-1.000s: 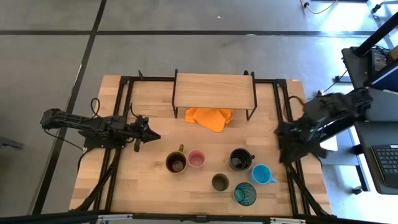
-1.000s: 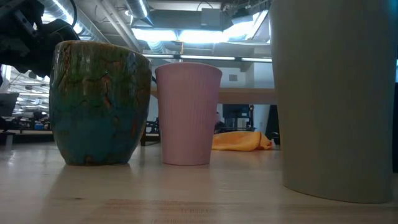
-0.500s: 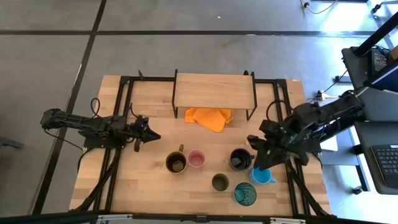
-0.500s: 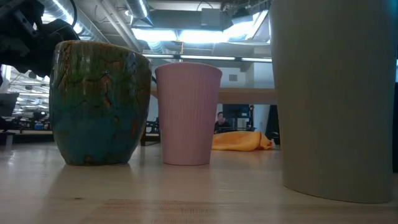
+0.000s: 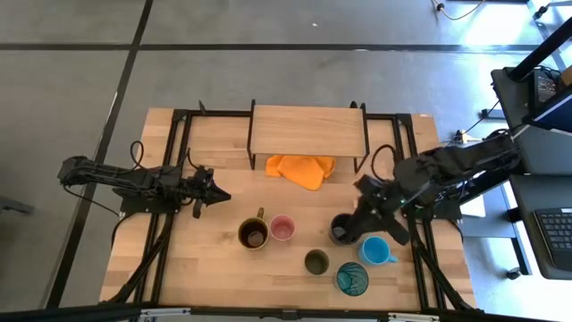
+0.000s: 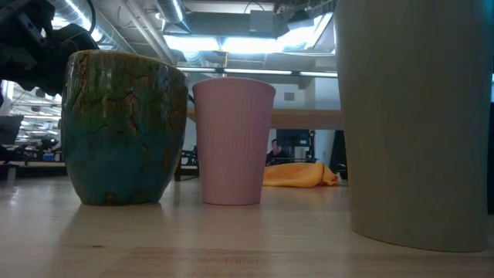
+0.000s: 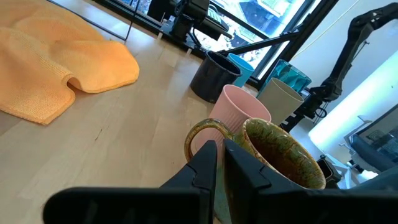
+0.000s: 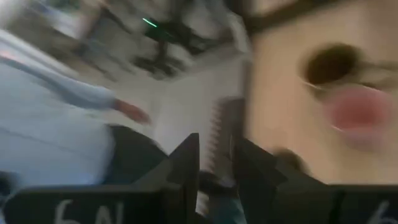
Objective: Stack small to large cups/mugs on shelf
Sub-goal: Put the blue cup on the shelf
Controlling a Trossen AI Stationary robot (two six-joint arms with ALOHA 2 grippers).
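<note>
A: Status on my grippers?

B: My left gripper (image 5: 221, 194) hangs low over the left side of the light-wood tabletop (image 5: 214, 268), fingers nearly pinched together w/ only a thin slit, nothing in them. In its wrist view the mustard-brown glazed mug (image 7: 283, 165) sits just ahead of the tips.

A: Right?

B: My right gripper (image 5: 355, 225) is over the black mug (image 5: 343, 230), well above its rim. Fingers a narrow gap apart in the wrist view; they don't touch the mug.

A: Cups?

B: All on the table. Mustard-brown mug (image 5: 253, 234) beside the pink ribbed cup (image 5: 282, 227); olive-grey cup (image 5: 316, 262) and teal patterned tumbler (image 5: 352, 280) nearer the front edge; light blue mug (image 5: 375, 251) next to the black one.

A: Shelf?

B: Low light-wood shelf on black metal legs (image 5: 307, 131) at the back, centre. Orange cloth (image 5: 301, 170) lies crumpled just in front of it.
</note>
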